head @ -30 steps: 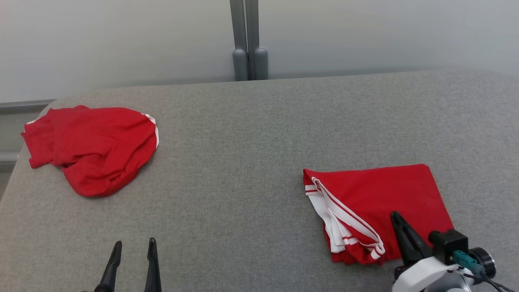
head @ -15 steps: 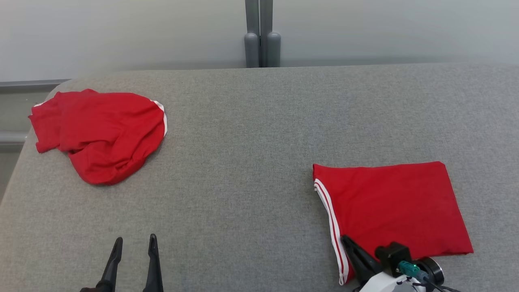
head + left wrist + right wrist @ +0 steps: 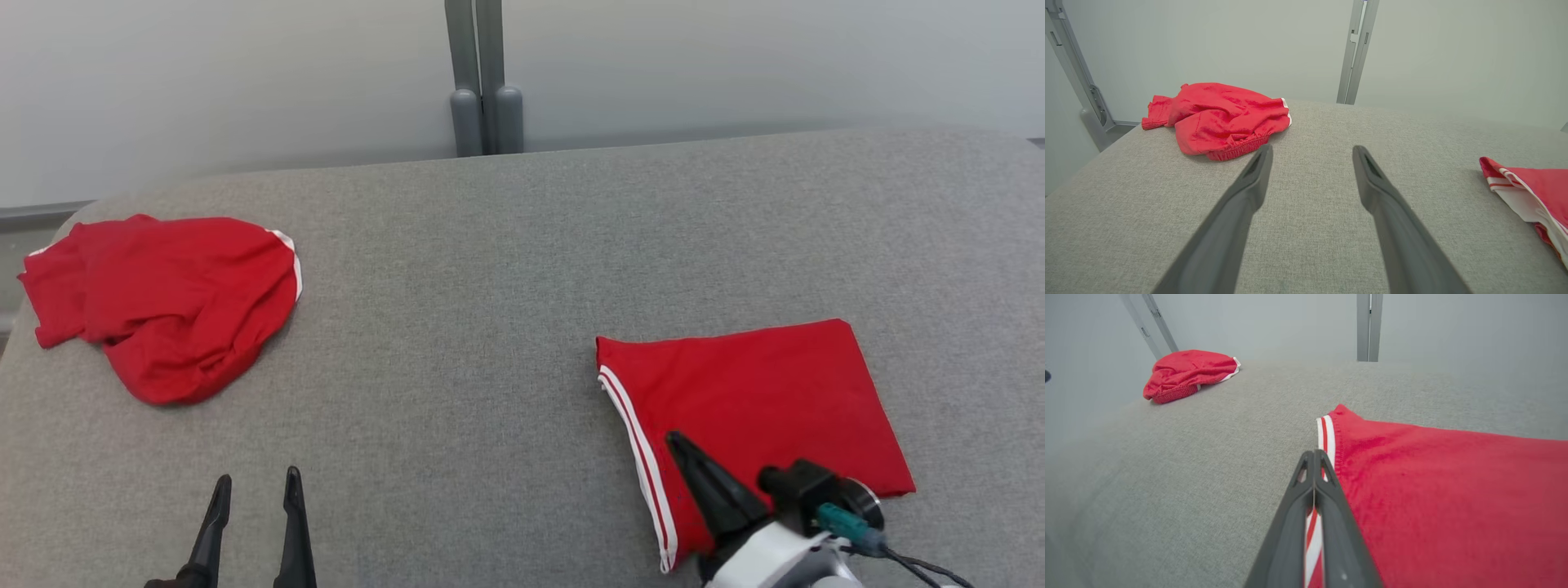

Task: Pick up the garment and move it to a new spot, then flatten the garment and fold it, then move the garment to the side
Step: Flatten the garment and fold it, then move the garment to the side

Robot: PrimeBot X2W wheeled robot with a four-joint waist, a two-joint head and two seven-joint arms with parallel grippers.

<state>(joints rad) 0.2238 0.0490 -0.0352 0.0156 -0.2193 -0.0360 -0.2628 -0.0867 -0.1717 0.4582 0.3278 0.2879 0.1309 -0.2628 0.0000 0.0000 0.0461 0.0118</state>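
A red garment (image 3: 751, 384) with white stripes along its left edge lies folded flat at the right of the grey table (image 3: 490, 286). It also shows in the right wrist view (image 3: 1453, 490) and at the right edge of the left wrist view (image 3: 1535, 183). My right gripper (image 3: 679, 445) is shut, its tip over the garment's striped left edge (image 3: 1313, 455); I see no cloth between its fingers. My left gripper (image 3: 257, 482) stands open over bare table near the front edge (image 3: 1312, 151), holding nothing.
A second red garment (image 3: 171, 302) lies crumpled at the table's far left, near the edge (image 3: 1220, 118) (image 3: 1188, 373). A grey upright post (image 3: 482, 82) stands behind the table's far edge against a pale wall. Bare table lies between the two garments.
The folded garment's splayed white-striped layers now lie as one neat edge. My right gripper has moved from the garment's right part to its left edge. The camera has shifted; the left gripper is unchanged.
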